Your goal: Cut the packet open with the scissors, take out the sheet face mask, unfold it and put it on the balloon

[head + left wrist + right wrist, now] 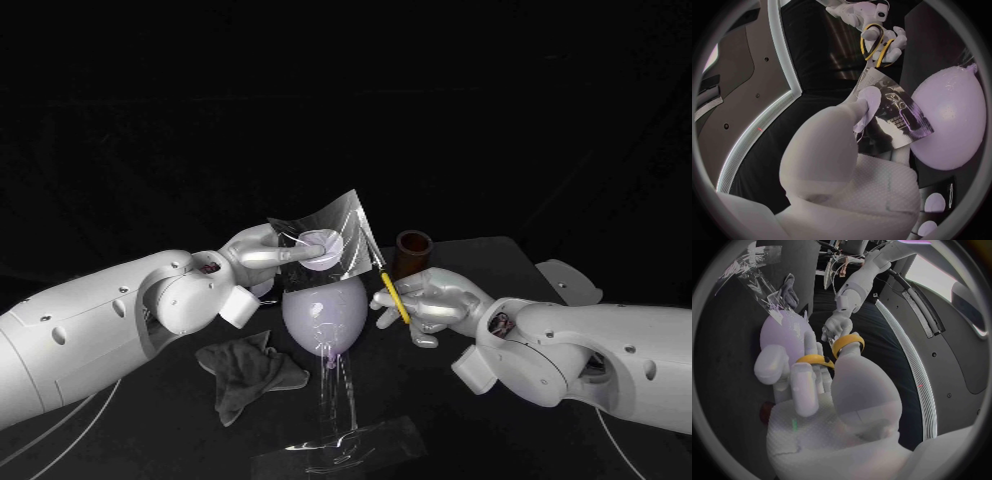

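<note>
While the balloon [325, 312] stood upright on its clear stand [342, 400], we judged it light and easy to tip. Above it our left hand [267, 250] pinched the packet [339, 215] by one side. We took the packet for thin, shiny, slippery foil, best gripped near an edge clear of the cut. Our right hand [430, 305] hovered just beside it, fingers closed through the yellow-handled scissors [392, 297], blades reaching toward the packet's edge.

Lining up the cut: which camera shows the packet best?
The left wrist view: the packet is close and face-on, pinched by the left hand, with scissors at its edge. The head view shows it small, above the balloon. In the right wrist view it is too small to tell.
</note>
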`<state>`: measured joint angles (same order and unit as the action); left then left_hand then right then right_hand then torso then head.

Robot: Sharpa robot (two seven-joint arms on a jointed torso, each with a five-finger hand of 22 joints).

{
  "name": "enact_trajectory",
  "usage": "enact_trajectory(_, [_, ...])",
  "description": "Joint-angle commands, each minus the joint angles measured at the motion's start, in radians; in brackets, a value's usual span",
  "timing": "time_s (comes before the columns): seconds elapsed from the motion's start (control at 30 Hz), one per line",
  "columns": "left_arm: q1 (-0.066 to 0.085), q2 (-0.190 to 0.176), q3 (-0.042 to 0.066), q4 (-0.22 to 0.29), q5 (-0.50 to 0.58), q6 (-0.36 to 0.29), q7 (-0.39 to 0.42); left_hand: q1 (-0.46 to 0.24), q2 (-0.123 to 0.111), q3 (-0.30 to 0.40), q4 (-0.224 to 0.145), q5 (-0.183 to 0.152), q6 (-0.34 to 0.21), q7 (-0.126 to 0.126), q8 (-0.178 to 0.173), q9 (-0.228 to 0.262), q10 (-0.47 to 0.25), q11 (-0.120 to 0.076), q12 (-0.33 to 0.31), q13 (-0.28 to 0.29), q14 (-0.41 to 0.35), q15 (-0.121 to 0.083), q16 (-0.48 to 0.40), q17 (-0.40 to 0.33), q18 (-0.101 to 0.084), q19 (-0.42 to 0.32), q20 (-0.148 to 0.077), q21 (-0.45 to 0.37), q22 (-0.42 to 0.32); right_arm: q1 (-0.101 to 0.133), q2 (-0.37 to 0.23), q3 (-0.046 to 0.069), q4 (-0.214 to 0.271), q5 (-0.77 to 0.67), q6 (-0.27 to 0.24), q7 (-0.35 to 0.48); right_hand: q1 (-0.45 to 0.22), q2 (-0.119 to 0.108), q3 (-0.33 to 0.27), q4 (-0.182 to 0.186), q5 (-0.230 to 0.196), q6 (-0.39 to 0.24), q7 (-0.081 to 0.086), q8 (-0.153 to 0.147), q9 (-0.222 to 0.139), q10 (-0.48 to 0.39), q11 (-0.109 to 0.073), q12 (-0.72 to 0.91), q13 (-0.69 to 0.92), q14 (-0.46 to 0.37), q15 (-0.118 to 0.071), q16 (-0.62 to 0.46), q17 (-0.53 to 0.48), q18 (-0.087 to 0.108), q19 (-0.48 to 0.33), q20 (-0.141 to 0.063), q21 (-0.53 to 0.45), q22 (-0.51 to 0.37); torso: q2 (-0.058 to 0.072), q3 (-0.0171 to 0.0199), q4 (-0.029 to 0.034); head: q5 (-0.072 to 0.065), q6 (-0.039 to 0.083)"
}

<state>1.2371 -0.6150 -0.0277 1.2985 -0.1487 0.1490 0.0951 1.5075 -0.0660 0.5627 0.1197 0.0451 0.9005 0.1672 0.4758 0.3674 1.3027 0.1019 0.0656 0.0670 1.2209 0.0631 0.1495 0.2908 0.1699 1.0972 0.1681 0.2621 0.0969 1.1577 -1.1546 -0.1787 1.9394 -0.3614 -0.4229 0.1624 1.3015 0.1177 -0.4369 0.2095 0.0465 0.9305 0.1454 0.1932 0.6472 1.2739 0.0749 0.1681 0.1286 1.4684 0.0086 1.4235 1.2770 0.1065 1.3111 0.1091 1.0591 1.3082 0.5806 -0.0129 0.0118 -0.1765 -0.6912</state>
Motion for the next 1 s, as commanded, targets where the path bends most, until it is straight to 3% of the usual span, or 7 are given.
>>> enact_trajectory(0.03, [-0.001, 0.002, -0.001, 0.001, -0.014, 0.025, -0.008, 0.001, 0.008, 0.001, -0.007, 0.003, 0.007, 0.0, 0.005, 0.067, 0.005, -0.001, 0.004, 0.001, 0.003, 0.0, -0.002, 0.001, 0.013, 0.007, -0.003, 0.004, 0.0, 0.003, -0.001, 0.002, 0.001, -0.013, 0.012, 0.015, -0.003, 0.009, -0.026, -0.007, 0.002, 0.007, 0.003, 0.003, 0.001, 0.005, 0.0, 0.002, 0.001, 0.034, -0.007, 0.006, 0.0, 0.003, 0.007, 0.001, 0.005, 0.013, 0.0, 0.0002, -0.0003, 0.001, 0.002])
enact_trajectory(0.2, [-0.001, 0.001, -0.001, -0.001, -0.012, 0.026, -0.008, 0.001, 0.008, 0.001, -0.007, 0.003, 0.007, 0.0, 0.005, 0.067, 0.005, -0.001, 0.004, 0.001, 0.003, 0.0, -0.002, 0.001, 0.013, 0.007, -0.003, 0.004, 0.0, 0.003, -0.002, 0.002, -0.002, -0.012, 0.006, 0.019, -0.008, 0.005, -0.027, -0.008, 0.002, -0.023, 0.015, -0.014, -0.004, -0.036, 0.011, -0.027, -0.003, 0.032, -0.002, 0.001, -0.01, 0.003, 0.003, 0.0, -0.004, 0.01, 0.0, 0.0005, -0.0001, 0.001, 0.004])
enact_trajectory(0.4, [-0.001, 0.0, -0.001, -0.003, -0.012, 0.029, -0.01, 0.0, 0.008, 0.001, -0.008, 0.003, 0.006, 0.0, 0.005, 0.068, 0.006, -0.001, 0.004, 0.001, 0.004, 0.0, -0.002, 0.001, 0.013, 0.007, -0.003, 0.004, 0.0, 0.004, 0.001, 0.002, -0.002, -0.01, 0.001, 0.029, -0.017, -0.009, -0.026, -0.011, 0.002, -0.131, 0.065, -0.074, -0.03, -0.155, 0.059, -0.098, -0.033, 0.015, 0.038, -0.019, -0.048, 0.01, -0.033, 0.028, -0.06, -0.017, 0.001, 0.0007, -0.0001, 0.002, 0.006])
enact_trajectory(0.47, [-0.001, 0.0, -0.001, -0.003, -0.012, 0.03, -0.011, 0.0, 0.008, 0.001, -0.008, 0.003, 0.006, 0.0, 0.005, 0.068, 0.006, -0.001, 0.004, 0.001, 0.004, 0.0, -0.002, 0.001, 0.013, 0.007, -0.003, 0.004, 0.0, 0.004, 0.003, 0.002, -0.002, -0.009, 0.001, 0.031, -0.017, -0.011, -0.025, -0.012, 0.002, -0.139, 0.07, -0.078, -0.033, -0.174, 0.065, -0.103, -0.04, 0.011, 0.044, -0.023, -0.056, 0.013, -0.043, 0.034, -0.075, -0.025, 0.001, 0.0011, -0.0004, 0.002, 0.008])
enact_trajectory(1.0, [-0.001, 0.0, -0.001, -0.003, -0.02, 0.048, -0.019, 0.0, 0.008, 0.0, -0.009, 0.003, 0.006, 0.0, 0.005, 0.07, 0.006, -0.001, 0.004, 0.001, 0.004, -0.001, -0.002, 0.001, 0.013, 0.008, -0.003, 0.005, 0.0, 0.009, 0.035, 0.003, -0.029, 0.003, 0.006, 0.044, -0.019, -0.013, -0.025, -0.012, 0.002, -0.146, 0.076, -0.082, -0.036, -0.191, 0.07, -0.103, -0.048, 0.008, 0.049, -0.023, -0.059, 0.017, -0.051, 0.041, -0.089, -0.032, 0.0, 0.0012, -0.0006, 0.001, 0.016])
